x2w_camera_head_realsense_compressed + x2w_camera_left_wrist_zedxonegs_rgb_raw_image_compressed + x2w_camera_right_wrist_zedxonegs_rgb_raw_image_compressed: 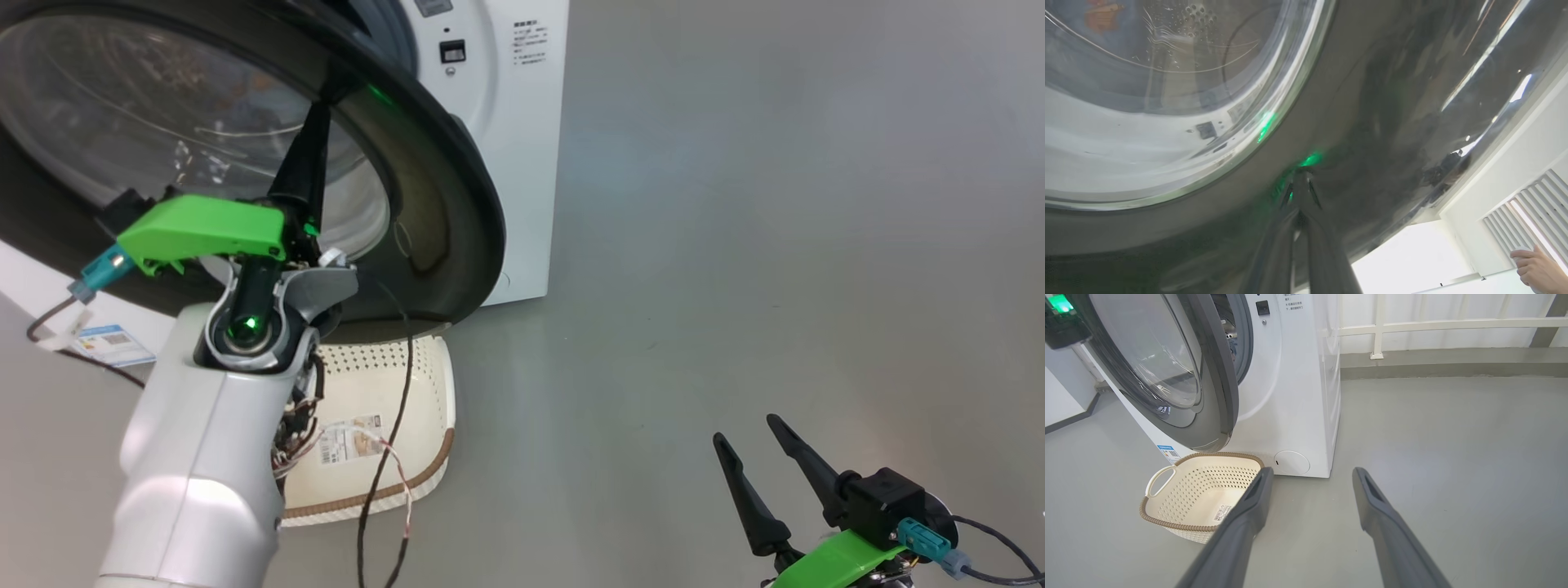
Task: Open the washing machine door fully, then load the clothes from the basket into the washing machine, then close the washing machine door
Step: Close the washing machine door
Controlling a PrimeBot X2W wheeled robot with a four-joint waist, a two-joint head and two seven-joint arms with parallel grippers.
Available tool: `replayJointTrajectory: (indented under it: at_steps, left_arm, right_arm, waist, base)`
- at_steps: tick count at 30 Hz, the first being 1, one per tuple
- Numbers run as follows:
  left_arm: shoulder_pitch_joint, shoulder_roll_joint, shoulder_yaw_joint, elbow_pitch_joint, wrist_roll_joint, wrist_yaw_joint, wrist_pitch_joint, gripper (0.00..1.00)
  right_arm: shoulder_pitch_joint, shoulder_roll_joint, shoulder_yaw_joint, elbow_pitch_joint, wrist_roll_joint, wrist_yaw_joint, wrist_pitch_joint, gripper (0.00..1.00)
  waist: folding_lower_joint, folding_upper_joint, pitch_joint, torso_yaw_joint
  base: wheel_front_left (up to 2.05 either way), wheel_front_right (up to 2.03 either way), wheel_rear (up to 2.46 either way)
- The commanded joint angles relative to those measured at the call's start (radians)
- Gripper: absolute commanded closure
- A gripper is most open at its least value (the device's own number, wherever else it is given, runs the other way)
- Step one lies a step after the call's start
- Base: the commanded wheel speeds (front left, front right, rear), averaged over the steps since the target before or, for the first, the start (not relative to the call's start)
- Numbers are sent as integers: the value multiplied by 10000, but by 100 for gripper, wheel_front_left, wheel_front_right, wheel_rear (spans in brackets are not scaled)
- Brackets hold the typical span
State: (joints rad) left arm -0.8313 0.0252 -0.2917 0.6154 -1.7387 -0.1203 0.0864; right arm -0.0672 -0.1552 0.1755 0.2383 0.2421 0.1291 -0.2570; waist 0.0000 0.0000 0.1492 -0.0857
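Head view: my left end effector (pixel 327 102), fingers (pixel 306 163) together and empty, presses the washing machine door (pixel 457 212) at its rim, I judge to close it, since the basket (pixel 429 380) lies empty.

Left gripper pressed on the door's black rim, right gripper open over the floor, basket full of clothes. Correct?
No: the basket is empty, just its label inside, per the right wrist view. The rest holds: the left gripper presses on the washing machine door at its black rim, and the right gripper is open over the floor.
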Motion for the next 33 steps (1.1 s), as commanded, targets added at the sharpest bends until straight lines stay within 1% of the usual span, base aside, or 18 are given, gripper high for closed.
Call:
replayJointTrajectory:
  at_steps: [1, 6, 8, 11, 12, 13, 14, 15, 17, 18, 20, 22, 23, 25, 29, 30, 33]
  left_arm:
    - [-372, 250, 146, -117, 135, -103, -124, 100]
    - [-339, 250, -94, 94, 582, -103, -485, 100]
    - [-263, 284, -257, 140, 999, -103, -610, 100]
    - [-105, 491, -674, 127, 1829, -103, -982, 100]
    - [-36, 603, -831, 118, 2163, -103, -1223, 84]
    - [46, 734, -1000, 139, 2535, -103, -1536, 55]
    - [150, 840, -1121, 187, 2821, -103, -1851, 13]
    - [250, 941, -1263, 261, 3092, -103, -2121, 0]
    - [564, 1207, -1645, 580, 3804, -103, -2838, 0]
    - [653, 1321, -1759, 704, 4093, -103, -3032, 0]
    - [836, 1433, -1916, 900, 4660, -103, -3308, 0]
    - [977, 1524, -1952, 1133, 5454, -79, -3447, 0]
    - [1040, 1544, -1736, 1106, 5904, 5, -3466, 0]
    - [1383, 1556, -1061, 722, 7192, 344, -3474, 0]
    - [2821, 1138, 89, -279, 9282, 789, -3478, 0]
    - [2821, 1138, 89, -279, 9282, 789, -3478, 0]
    - [3822, 845, 706, -870, 10387, 930, -3479, 0]
  right_arm:
    - [-282, -15, 181, -196, 60, 16, -48, 0]
    - [-234, 1, 49, -225, 37, 16, -48, 0]
    - [-203, 16, -24, -241, 22, 16, -48, 0]
    - [-179, 45, -157, -264, 1, 16, -48, 0]
    - [-172, 51, -201, -263, -2, 16, -48, 0]
    - [-161, 62, -238, -260, -7, 16, -48, 0]
    - [-153, 79, -252, -258, -10, 16, -48, 0]
    - [-140, 93, -278, -253, -12, 16, -48, 0]
    - [-87, 114, -335, -209, -19, 16, -48, 0]
    - [-72, 119, -347, -201, -19, 16, -48, 0]
    - [-39, 127, -421, -213, -22, 16, -48, 0]
    - [13, 124, -483, -215, -36, 16, -48, 0]
    - [34, 118, -497, -219, -47, 16, -48, 0]
    - [54, 132, -523, -248, -53, 16, -48, 0]
    - [60, 175, -566, -287, -74, 16, -48, 0]
    - [60, 175, -566, -287, -74, 16, -48, 0]
    - [70, 202, -576, -309, -92, 16, -48, 0]
  waist:
    - [0, 0, 10, -57]
    - [0, 0, 20, 6]
    - [0, 0, 24, 89]
    - [0, 0, 14, 253]
    - [0, 0, -4, 307]
    - [0, 0, -36, 355]
    - [0, 0, -67, 387]
    - [0, 0, -99, 437]
    - [0, 0, -242, 585]
    - [0, 0, -290, 634]
    - [0, 0, -365, 769]
    - [0, 0, -473, 911]
    - [0, 0, -518, 980]
    - [0, 0, -620, 1075]
    - [0, 0, -762, 1184]
    - [0, 0, -762, 1184]
    - [0, 0, -845, 1261]
  base:
    - [0, 0, 0]
    - [0, 0, 0]
    - [0, 0, 0]
    - [0, 0, 0]
    - [0, 0, 0]
    - [0, 0, 0]
    - [0, 0, 0]
    - [0, 0, 0]
    - [0, 0, 0]
    - [0, 0, 0]
    - [0, 0, 0]
    - [0, 0, 0]
    - [0, 0, 0]
    - [0, 0, 0]
    - [0, 0, 0]
    - [0, 0, 0]
    - [0, 0, 0]
